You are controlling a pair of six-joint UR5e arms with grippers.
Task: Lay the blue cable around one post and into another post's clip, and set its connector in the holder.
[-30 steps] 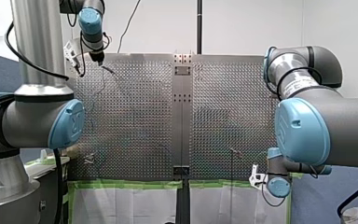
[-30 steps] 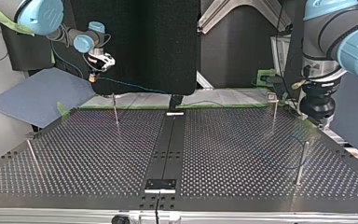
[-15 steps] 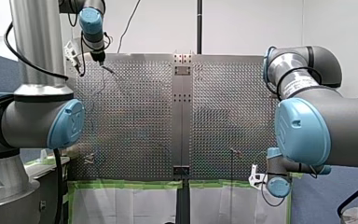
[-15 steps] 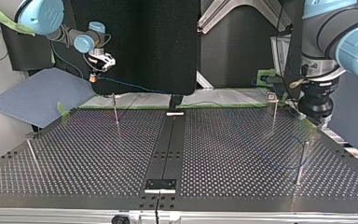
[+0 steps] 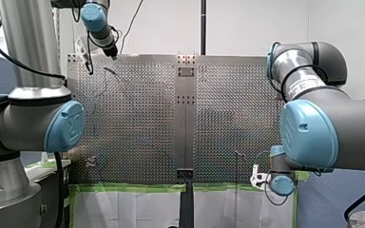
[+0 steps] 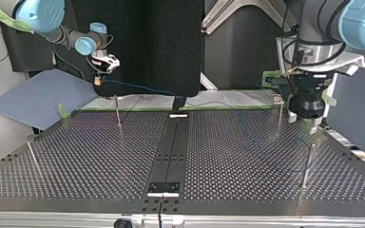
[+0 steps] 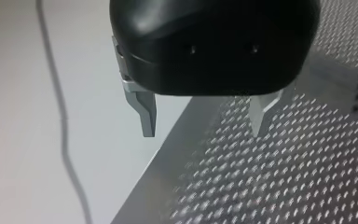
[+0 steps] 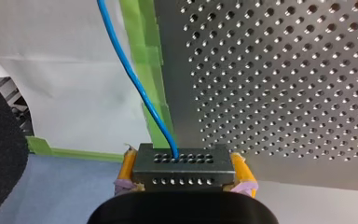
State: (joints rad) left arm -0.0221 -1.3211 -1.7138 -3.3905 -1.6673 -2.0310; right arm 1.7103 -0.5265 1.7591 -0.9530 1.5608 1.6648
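Our right gripper (image 8: pixel 181 164) is clamped on the connector (image 8: pixel 181 176), a dark metal block with rows of small holes. The yellow pads (image 8: pixel 127 164) press on its two ends, closed as far as the block allows. The cable (image 8: pixel 135 79) leaves one of the holes in the block's face and runs away ahead of the gripper, beside the green tape (image 8: pixel 145 56) that lines the edge of the table (image 8: pixel 284 70). The gripper hangs off that edge, over a white sheet (image 8: pixel 65 74), not over the perforated plate.

In the top view we see the same gripper in the air beyond the table's far edge, at the view's left. The cable slopes down from it toward the middle of that edge. A post (image 6: pixel 117 110) stands just below and beside the gripper, and as far as we can tell it is clear of the cable. A faint blue curve lies on the plate near a second post (image 6: pixel 307 164) at the view's right. We cannot tell whether it goes around that post.

Our left gripper (image 7: pixel 205 119) is open and holds nothing. Its two metal fingers (image 7: pixel 145 109) stand well apart with only air between them. It hovers over the table's edge and touches nothing. In the top view it hangs just above the second post.
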